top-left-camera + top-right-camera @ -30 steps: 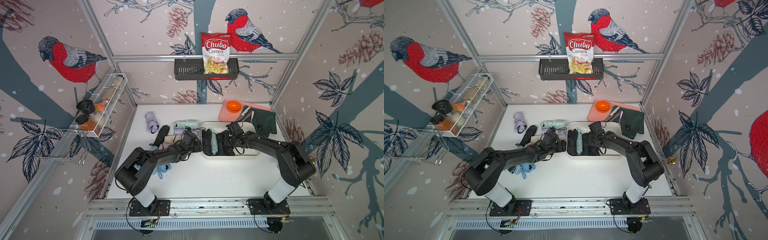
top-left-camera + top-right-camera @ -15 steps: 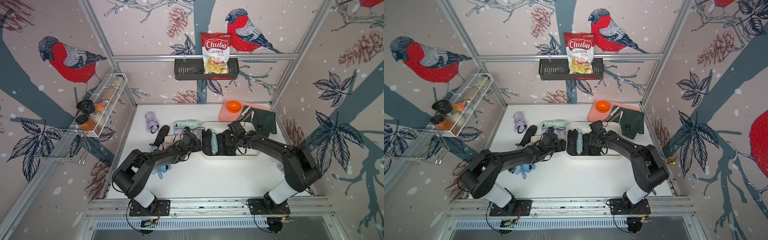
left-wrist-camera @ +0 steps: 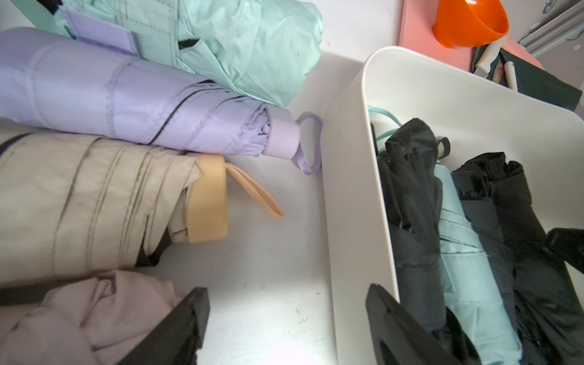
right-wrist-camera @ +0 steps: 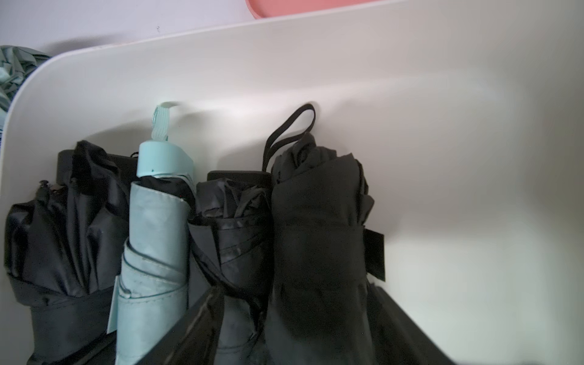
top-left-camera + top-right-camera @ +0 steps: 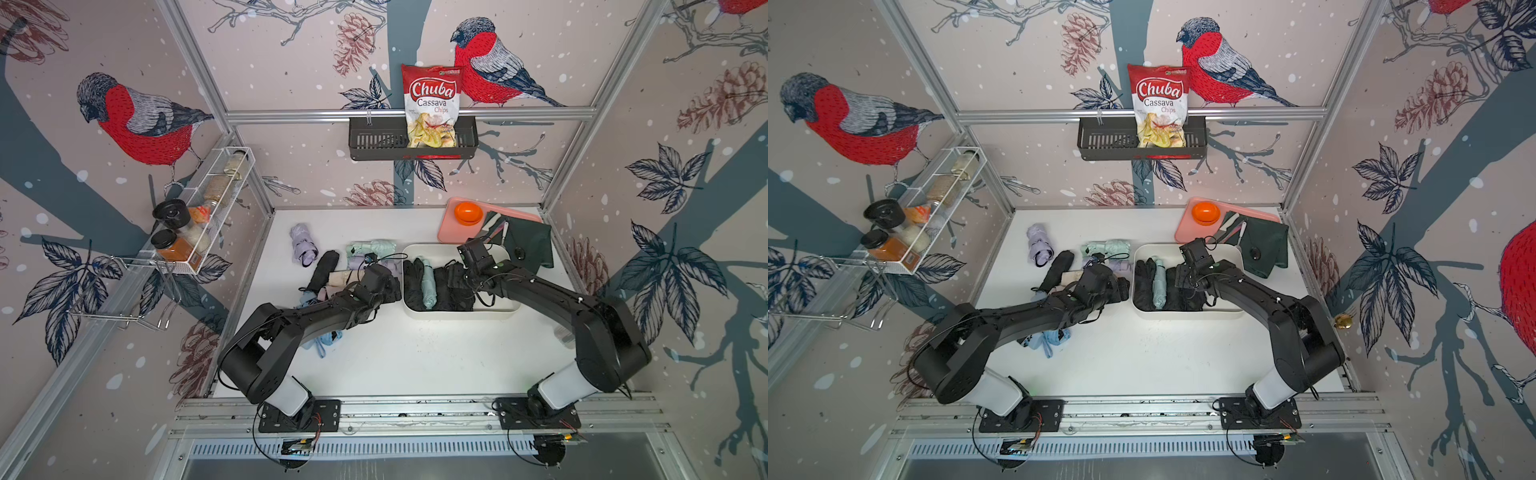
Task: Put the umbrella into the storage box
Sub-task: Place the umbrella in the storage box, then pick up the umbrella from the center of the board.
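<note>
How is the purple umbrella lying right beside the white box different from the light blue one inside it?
The purple umbrella lies on the table outside the storage box; the light blue umbrella sits inside it, between black umbrellas. The purple umbrella's strap lies on the table; the light blue umbrella's strap leans on the box wall. Both are folded up.

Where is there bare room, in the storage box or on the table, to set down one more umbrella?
In the storage box, the floor is bare between the outermost black umbrella and the wall nearest the green cloth. On the table, the patch between the box's front wall and the table's near edge is free. Crowded: the umbrella pile beside the box.
</note>
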Robot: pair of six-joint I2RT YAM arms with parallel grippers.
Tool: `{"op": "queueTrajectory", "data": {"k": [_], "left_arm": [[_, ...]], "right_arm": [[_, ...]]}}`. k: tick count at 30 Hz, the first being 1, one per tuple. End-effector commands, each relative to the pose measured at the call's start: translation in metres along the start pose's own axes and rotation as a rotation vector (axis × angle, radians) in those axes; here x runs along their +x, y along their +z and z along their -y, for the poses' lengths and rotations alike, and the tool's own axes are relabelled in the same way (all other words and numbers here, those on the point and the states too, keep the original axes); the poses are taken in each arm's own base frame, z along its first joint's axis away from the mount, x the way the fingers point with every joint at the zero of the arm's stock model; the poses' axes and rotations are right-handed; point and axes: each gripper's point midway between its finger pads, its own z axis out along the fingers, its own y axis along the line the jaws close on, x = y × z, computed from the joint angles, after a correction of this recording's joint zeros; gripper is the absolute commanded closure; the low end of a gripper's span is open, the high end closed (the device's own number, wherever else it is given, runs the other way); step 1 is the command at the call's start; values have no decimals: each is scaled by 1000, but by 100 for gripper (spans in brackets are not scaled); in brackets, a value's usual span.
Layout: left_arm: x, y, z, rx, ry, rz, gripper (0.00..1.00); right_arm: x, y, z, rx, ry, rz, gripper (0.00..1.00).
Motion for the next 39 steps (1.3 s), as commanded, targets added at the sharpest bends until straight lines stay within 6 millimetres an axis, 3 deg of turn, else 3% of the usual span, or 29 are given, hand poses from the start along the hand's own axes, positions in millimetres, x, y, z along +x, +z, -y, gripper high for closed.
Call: {"op": "queueTrajectory", "data": {"k": [1,5,11,16,19,24,28,39], "left_arm": [[-5,-7,-10,-48,-19,29,18],[-14,-26,-34,-129,-70,76,16],[-24,-70,-91,-282,-220,174,11],[-14,-113,-145,-421,-372,257,11],[-2,-129,-165,-503,-414,243,8],[23,-129,-178,-576,-419,139,8],[44,-119,-183,-597,-419,50,14],[67,-99,-181,-563,-434,-36,25]], "right_arm": [[-10,-10,-8,-9,-31,37,24],[-18,-28,-31,-53,-89,95,18],[-27,-51,-71,-158,-169,160,15],[-32,-56,-84,-188,-188,185,14],[-35,-56,-87,-199,-185,193,14],[-36,-54,-90,-207,-185,195,14],[-35,-53,-89,-203,-185,194,14],[-32,-47,-82,-196,-164,184,18]]}}
